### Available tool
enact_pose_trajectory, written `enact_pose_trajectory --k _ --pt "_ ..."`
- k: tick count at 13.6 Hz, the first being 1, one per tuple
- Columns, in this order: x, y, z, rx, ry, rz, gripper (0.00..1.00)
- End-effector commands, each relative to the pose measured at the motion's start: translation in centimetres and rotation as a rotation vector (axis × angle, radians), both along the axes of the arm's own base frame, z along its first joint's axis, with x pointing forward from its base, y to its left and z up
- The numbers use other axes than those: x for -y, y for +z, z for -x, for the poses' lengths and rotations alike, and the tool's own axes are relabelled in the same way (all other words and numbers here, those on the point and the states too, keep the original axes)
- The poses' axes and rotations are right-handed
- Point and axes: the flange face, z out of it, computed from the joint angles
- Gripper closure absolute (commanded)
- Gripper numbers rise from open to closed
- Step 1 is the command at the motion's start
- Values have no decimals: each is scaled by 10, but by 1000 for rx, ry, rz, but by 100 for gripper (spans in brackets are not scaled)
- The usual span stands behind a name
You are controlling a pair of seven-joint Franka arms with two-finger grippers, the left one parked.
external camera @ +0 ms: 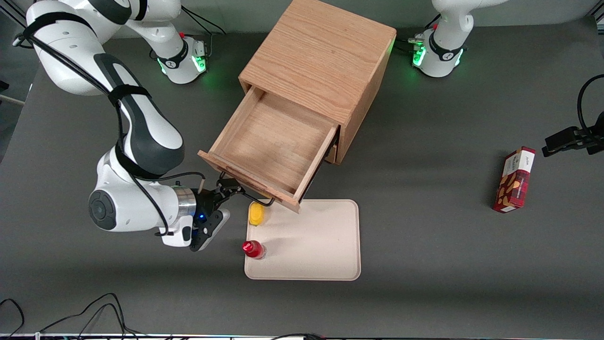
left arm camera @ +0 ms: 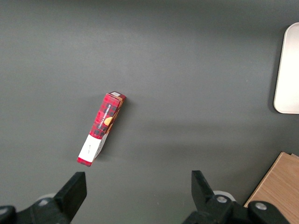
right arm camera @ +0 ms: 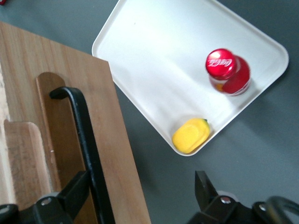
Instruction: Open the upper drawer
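Observation:
The upper drawer [external camera: 278, 137] of the oak cabinet [external camera: 325, 56] stands pulled far out, its inside bare. Its black bar handle [external camera: 252, 197] runs along the drawer front nearest the front camera. My right gripper [external camera: 226, 187] is at the handle's end toward the working arm. In the right wrist view the gripper [right arm camera: 139, 179] is open. One finger [right arm camera: 77, 186] lies against the handle [right arm camera: 84, 135], which runs down the drawer front [right arm camera: 112, 116]. The second finger [right arm camera: 202, 184] hangs well apart over the table.
A cream tray [external camera: 321, 241] lies on the table just nearer the front camera than the drawer, partly under its corner. It holds a yellow object [external camera: 256, 213] and a red-capped cola bottle [external camera: 253, 249]. A red snack box [external camera: 514, 179] lies toward the parked arm's end.

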Motion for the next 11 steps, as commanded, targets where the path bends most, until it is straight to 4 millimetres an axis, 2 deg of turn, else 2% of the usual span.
enact_pose_trajectory --k 1,3,4,5,6,7,8,9,11 --pt "9 21 -13 38 11 -6 0" --pt "14 68 -11 102 -3 1 0" --pt "16 89 -6 122 -1 8 0" --pt "29 113 -1 134 -7 20 0" --pt "29 142 9 162 -5 33 0" --pt "30 163 17 190 -7 42 0" --pt "35 175 23 194 -11 59 0" --pt "44 188 35 157 -69 113 0" --pt "54 222 65 87 -307 231 0"
